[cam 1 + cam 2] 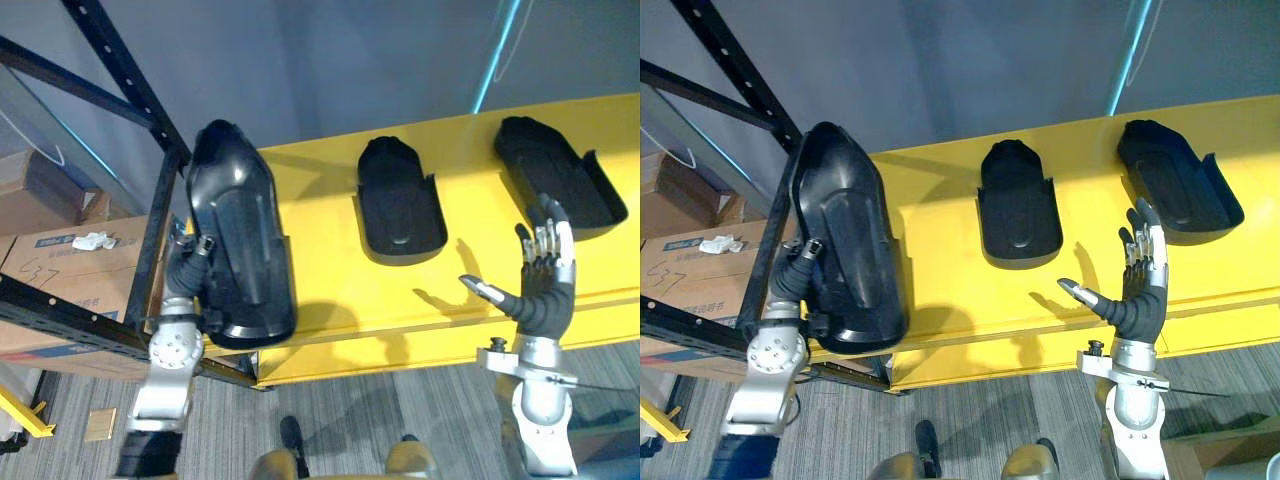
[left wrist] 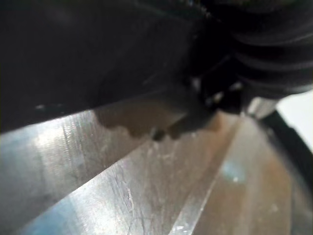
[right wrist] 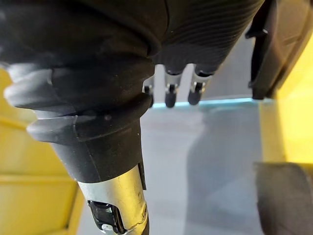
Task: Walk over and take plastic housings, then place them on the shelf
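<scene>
Left hand (image 1: 188,268): at the near left edge of the held housing (image 1: 240,235). Its fingers are hidden behind the shell, so I cannot tell the grip.
Held housing: a long black shell, raised and tilted, over the table's (image 1: 320,185) left end, just beside the shelf (image 1: 122,68).
Left wrist view: the dark shell sits close above a brushed metal surface.
Right hand (image 1: 545,290): over the table's near edge, fingers straight and spread, thumb out, holding nothing.
Other housings: a middle housing (image 1: 400,205) and a right housing (image 1: 558,175) lie flat on the table, well apart. The right one is near the right hand's fingertips.
Beyond: boxes (image 1: 60,260) behind the shelf frame.
Step in hand: most likely carrying the held housing onto the table.
Doing it well: swing the shell's far end clear of the black upright first. Keep it level so it does not slip, and lower it until it rests flat on the table before letting go.
Risk: the long shell catching the frame and twisting out of hold.
</scene>
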{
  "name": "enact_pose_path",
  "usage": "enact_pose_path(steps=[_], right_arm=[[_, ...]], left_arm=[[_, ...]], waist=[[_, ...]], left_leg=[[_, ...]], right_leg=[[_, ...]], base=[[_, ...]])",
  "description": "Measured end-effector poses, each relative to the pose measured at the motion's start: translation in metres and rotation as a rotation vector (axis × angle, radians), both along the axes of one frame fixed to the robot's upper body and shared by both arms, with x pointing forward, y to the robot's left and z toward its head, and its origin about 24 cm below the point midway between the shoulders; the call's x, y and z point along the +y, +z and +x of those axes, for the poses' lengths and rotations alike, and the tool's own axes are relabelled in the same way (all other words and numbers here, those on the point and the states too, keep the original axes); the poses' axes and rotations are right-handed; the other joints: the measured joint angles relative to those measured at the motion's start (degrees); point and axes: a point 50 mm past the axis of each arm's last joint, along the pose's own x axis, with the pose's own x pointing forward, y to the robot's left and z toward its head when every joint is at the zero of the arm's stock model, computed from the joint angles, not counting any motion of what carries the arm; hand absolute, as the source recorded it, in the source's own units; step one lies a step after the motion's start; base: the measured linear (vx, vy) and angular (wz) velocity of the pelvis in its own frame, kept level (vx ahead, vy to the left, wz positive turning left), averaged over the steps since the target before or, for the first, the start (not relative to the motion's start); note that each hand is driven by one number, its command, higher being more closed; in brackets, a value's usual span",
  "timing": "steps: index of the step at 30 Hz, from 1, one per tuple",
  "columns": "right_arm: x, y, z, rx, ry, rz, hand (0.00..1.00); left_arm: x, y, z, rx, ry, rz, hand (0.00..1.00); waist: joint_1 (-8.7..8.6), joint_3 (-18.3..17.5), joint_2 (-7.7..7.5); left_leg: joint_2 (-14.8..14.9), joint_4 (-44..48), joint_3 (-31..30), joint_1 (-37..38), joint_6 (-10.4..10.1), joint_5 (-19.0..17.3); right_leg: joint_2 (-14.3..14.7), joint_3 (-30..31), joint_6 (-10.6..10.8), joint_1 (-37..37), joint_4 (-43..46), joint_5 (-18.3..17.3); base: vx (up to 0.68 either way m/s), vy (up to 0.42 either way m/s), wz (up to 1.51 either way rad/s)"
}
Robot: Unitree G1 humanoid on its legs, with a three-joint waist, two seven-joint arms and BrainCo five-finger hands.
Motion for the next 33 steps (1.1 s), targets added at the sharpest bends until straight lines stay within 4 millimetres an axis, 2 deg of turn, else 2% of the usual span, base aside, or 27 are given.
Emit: enact_pose_path(steps=[4, 6, 8, 10, 14, 17, 20, 24, 26, 33], right_arm=[[0.002, 0.007, 0.001, -0.019, 0.055, -0.037, 0.00], [0.003, 0.009, 0.002, -0.026, 0.086, -0.033, 0.00], [0.003, 0.011, 0.004, -0.033, 0.104, -0.028, 0.00], [0.007, 0.013, 0.006, -0.041, 0.153, -0.026, 0.00], [0.016, 0.017, 0.006, -0.065, 0.277, -0.071, 0.00], [0.036, 0.028, 0.012, -0.143, 0.459, -0.048, 0.00], [0.073, 0.038, 0.018, -0.195, 0.692, -0.053, 0.00], [0.089, 0.053, 0.023, -0.267, 0.774, -0.092, 0.00], [0.096, 0.066, 0.029, -0.316, 0.794, -0.129, 0.00], [0.113, 0.062, 0.032, -0.270, 0.857, -0.154, 0.00]], left_arm=[[0.026, 0.006, 0.027, 0.075, 0.052, 0.031, 1.00], [0.036, 0.009, 0.038, 0.111, 0.042, -0.008, 1.00], [0.037, 0.011, 0.047, 0.133, 0.021, -0.021, 1.00], [0.035, 0.011, 0.054, 0.161, -0.013, -0.029, 1.00], [0.020, 0.002, 0.065, 0.226, -0.096, -0.050, 1.00], [0.011, -0.002, 0.073, 0.257, -0.131, -0.054, 1.00], [-0.007, 0.007, 0.085, 0.247, -0.193, -0.034, 1.00], [-0.025, 0.023, 0.097, 0.208, -0.242, -0.033, 1.00], [-0.031, 0.043, 0.104, 0.152, -0.253, -0.026, 1.00], [-0.034, 0.058, 0.110, 0.129, -0.225, -0.030, 1.00]], waist=[[-0.95, 0.1, 0.15], [-1.51, 0.2, 0.23], [-1.79, 1.4, 0.43], [-2.83, 2.3, 0.87], [-4.12, 2.8, 1.68], [-4.50, 2.8, 1.76], [-3.93, 3.3, 2.23], [-3.33, 5.8, 2.90], [-2.63, 7.9, 3.20], [-2.53, 8.4, 3.23]], left_leg=[[-0.1, -1.2, 0.1, 0.1, 0.0, 1.0], [-0.1, -1.8, 0.8, 0.3, 0.0, 1.3], [-0.1, -1.9, 1.3, 1.0, 0.0, 1.3], [-0.1, -2.0, 1.3, 1.1, 0.1, 1.4], [-0.1, -2.2, 1.6, 1.1, 0.1, 1.6], [-0.1, -2.4, 1.8, 1.6, 0.1, 1.8], [-0.2, -2.5, 0.5, 0.9, 0.2, 2.5], [-1.0, -2.7, -1.9, -1.1, 0.6, 4.1], [-1.2, -3.0, -2.5, -2.4, 0.7, 5.3], [-2.3, -4.5, -3.4, -3.8, 0.7, 7.1]], right_leg=[[0.0, 0.1, 0.0, -0.9, 0.2, 0.0], [0.0, 0.8, 0.1, -1.2, 0.4, 0.1], [0.0, 1.4, 0.1, -1.2, 0.8, 0.1], [0.0, 1.5, 0.1, -1.3, 1.1, 0.1], [0.0, 1.9, 0.1, -1.8, 1.3, 0.1], [0.0, 2.3, 0.1, -1.9, 1.6, 0.1], [-0.1, 1.1, -0.1, -2.0, 2.4, -0.1], [-0.6, -0.6, -0.2, -4.4, 6.4, -1.7], [-0.9, -0.9, -0.2, -6.8, 9.4, -2.6], [-2.1, -1.7, -0.2, -10.3, 14.0, -4.7]], base=[[0.00, 0.000, 0.00], [0.01, 0.001, -0.11], [0.00, 0.004, -0.16], [-0.03, -0.002, -0.07], [-0.01, -0.004, -0.05], [-0.01, -0.002, -0.04], [-0.06, -0.021, 0.17], [-0.09, -0.027, 0.31], [-0.13, -0.031, 0.23], [-0.05, -0.022, 0.13]])
